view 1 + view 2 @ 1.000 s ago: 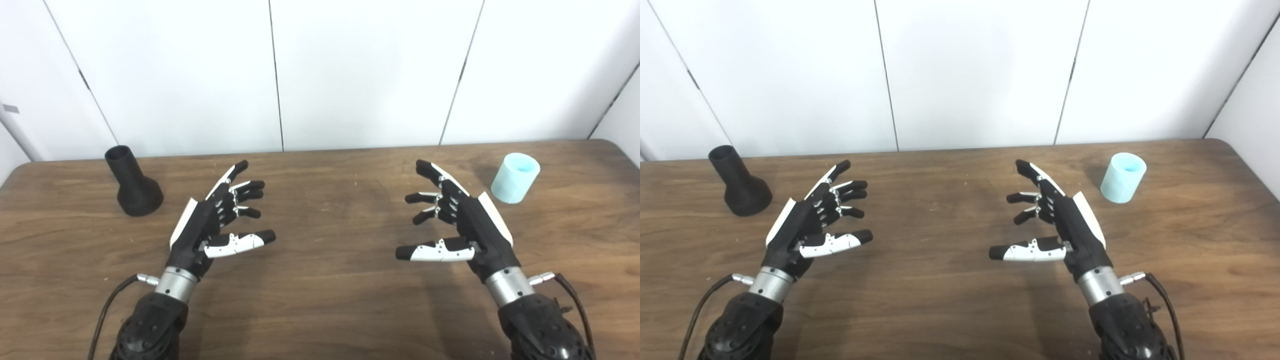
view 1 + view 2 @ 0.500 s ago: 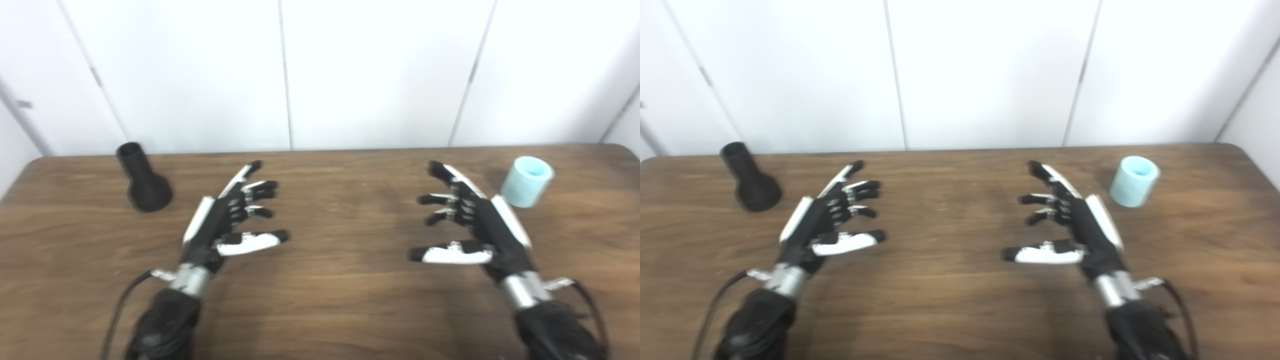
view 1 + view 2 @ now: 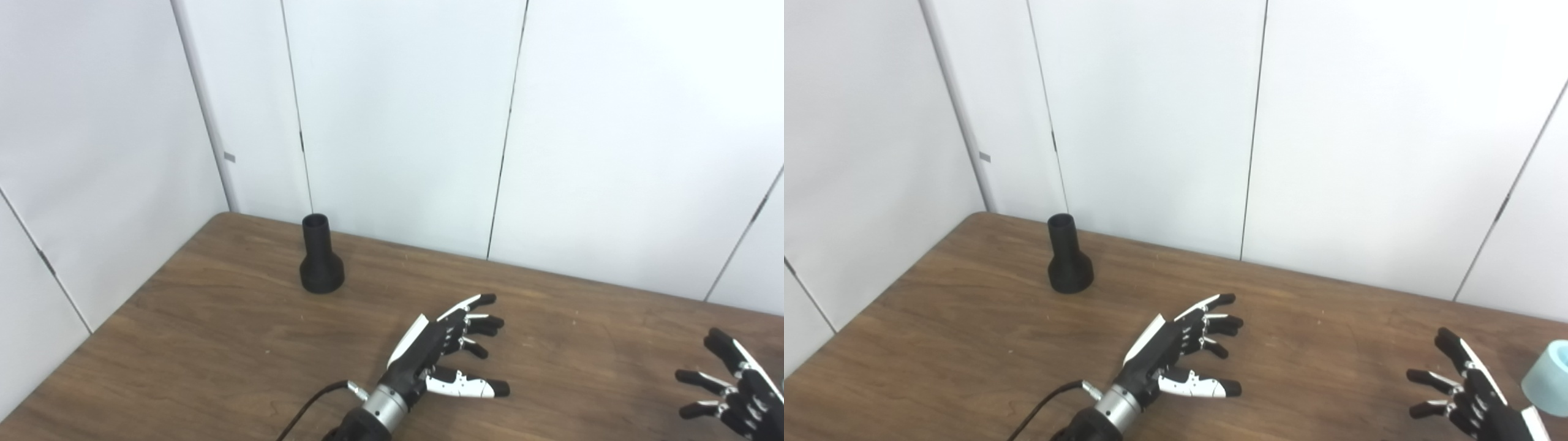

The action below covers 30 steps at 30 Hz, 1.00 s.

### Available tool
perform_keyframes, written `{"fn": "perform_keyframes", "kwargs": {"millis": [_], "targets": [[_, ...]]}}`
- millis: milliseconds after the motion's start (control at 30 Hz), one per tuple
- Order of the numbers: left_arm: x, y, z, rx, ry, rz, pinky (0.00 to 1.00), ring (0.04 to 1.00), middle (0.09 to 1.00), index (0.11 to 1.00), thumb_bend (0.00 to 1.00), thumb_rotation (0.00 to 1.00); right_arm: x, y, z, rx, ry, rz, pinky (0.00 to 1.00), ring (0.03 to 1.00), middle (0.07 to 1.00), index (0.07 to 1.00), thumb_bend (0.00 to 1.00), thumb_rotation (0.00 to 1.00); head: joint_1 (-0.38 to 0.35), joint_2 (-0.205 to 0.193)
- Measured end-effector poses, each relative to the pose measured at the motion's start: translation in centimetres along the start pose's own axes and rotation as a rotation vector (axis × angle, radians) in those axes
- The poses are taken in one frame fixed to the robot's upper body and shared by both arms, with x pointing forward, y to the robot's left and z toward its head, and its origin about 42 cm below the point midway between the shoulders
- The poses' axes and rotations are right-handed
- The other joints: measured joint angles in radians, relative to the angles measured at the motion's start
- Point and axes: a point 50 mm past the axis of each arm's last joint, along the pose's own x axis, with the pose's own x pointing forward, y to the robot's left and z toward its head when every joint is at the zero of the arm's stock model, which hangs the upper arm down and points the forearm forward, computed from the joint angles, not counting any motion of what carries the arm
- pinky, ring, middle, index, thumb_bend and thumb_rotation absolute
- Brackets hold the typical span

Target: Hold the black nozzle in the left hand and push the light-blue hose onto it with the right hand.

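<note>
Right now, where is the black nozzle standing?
The black nozzle stands upright, wide end down, near the table's far left corner by the wall. It is well beyond the open left hand, touching nothing.

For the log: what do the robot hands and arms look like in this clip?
Both match in style. The left robot hand is black with a white plate along its back, a white panel on the thumb, and black fingertips. A silver cylindrical wrist joins a black forearm, and a thin black cable plugs in at the wrist. The right robot hand, cut off by the frame, shows the same black fingers with white trim.
</note>
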Motion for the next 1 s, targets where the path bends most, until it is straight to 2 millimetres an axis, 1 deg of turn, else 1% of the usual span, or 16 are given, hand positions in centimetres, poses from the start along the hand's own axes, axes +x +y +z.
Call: {"fn": "perform_keyframes", "kwargs": {"millis": [100, 233, 367, 433, 500, 567, 633, 700, 733, 800, 833, 900, 1000], "targets": [[0.3, 0.0, 0.1, 0.055, -0.006, 0.031, 0.55, 0.735, 0.733, 0.797, 0.74, 0.03, 0.0, -0.1, -0.1, -0.007, 0.000, 0.002, 0.51, 0.756, 0.954, 0.948, 0.67, 0.00, 0.012, -0.002], [0.6, 0.4, 0.6, 0.194, -0.025, 0.061, 0.54, 0.723, 0.727, 0.786, 0.73, 0.04, 0.0, -0.4, 0.0, -0.015, -0.001, 0.006, 0.51, 0.756, 0.956, 0.954, 0.66, 0.00, 0.015, -0.003], [0.6, 2.2, 2.2, 0.252, -0.072, 0.120, 0.56, 0.720, 0.728, 0.787, 0.73, 0.07, 0.0, -0.4, 0.0, -0.017, -0.010, 0.005, 0.51, 0.758, 0.957, 0.956, 0.65, 0.00, 0.018, -0.005], [0.9, 3.2, 3.2, 0.295, -0.099, 0.145, 0.60, 0.724, 0.729, 0.788, 0.73, 0.08, 0.0, -0.4, -0.2, -0.017, -0.010, 0.005, 0.51, 0.759, 0.958, 0.957, 0.65, 0.00, 0.021, -0.006], [1.1, 4.3, 4.4, 0.351, -0.131, 0.151, 0.60, 0.727, 0.730, 0.780, 0.73, 0.07, 0.1, -0.4, -0.5, -0.015, 0.000, 0.005, 0.51, 0.760, 0.958, 0.957, 0.65, 0.00, 0.021, -0.006], [1.7, 5.8, 5.7, 0.415, -0.150, 0.151, 0.60, 0.729, 0.731, 0.750, 0.73, 0.07, 0.1, -0.4, -0.7, -0.014, 0.007, 0.005, 0.51, 0.760, 0.959, 0.958, 0.65, 0.00, 0.023, -0.008], [2.5, 7.9, 7.0, 0.477, -0.147, 0.154, 0.60, 0.730, 0.732, 0.729, 0.73, 0.07, 0.1, -0.4, -0.6, -0.015, 0.004, 0.005, 0.51, 0.757, 0.958, 0.958, 0.65, 0.00, 0.025, -0.011], [2.9, 10.5, 8.4, 0.552, -0.135, 0.167, 0.60, 0.737, 0.740, 0.732, 0.73, 0.07, 0.1, -0.5, -0.6, -0.017, -0.001, 0.005, 0.51, 0.754, 0.957, 0.958, 0.65, 0.00, 0.026, -0.012], [3.2, 12.1, 9.2, 0.597, -0.130, 0.180, 0.62, 0.773, 0.763, 0.765, 0.73, 0.07, 0.1, -0.5, -0.6, -0.019, -0.004, 0.004, 0.51, 0.753, 0.958, 0.959, 0.65, 0.00, 0.026, -0.012], [3.4, 14.5, 11.0, 0.666, -0.122, 0.218, 0.64, 0.800, 0.783, 0.790, 0.73, 0.07, 0.1, -0.6, -0.6, -0.022, -0.004, 0.005, 0.51, 0.754, 0.958, 0.959, 0.64, 0.00, 0.026, -0.012], [3.5, 15.2, 11.6, 0.687, -0.124, 0.235, 0.67, 0.837, 0.820, 0.823, 0.74, 0.10, 0.1, -0.7, -0.8, -0.022, -0.001, 0.005, 0.51, 0.754, 0.958, 0.959, 0.64, 0.00, 0.028, -0.012], [3.6, 16.2, 12.7, 0.729, -0.131, 0.264, 0.72, 0.875, 0.860, 0.858, 0.74, 0.13, 0.2, -0.6, -1.1, -0.020, 0.009, 0.005, 0.51, 0.755, 0.959, 0.960, 0.64, 0.00, 0.029, -0.015], [3.7, 17.1, 12.7, 0.754, -0.117, 0.289, 0.81, 0.916, 0.897, 0.892, 0.76, 0.21, 0.2, -0.7, -1.3, -0.018, 0.017, 0.006, 0.51, 0.756, 0.960, 0.960, 0.64, 0.00, 0.031, -0.017]]}}
